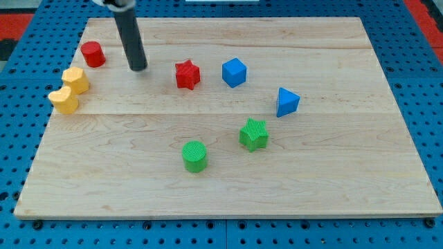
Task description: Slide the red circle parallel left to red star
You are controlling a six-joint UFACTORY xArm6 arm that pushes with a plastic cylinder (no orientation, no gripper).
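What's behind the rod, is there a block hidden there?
Only bare wooden board shows around the rod, my tip resting between red circle and red star. The strip it covers is too narrow to hide a block.

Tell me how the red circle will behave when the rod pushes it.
The red circle stands on its flat end, squat, so it probably slides rather than tips or rolls. Its round side may slip off my tip if struck off-centre. The smooth wooden board likely offers little drag.
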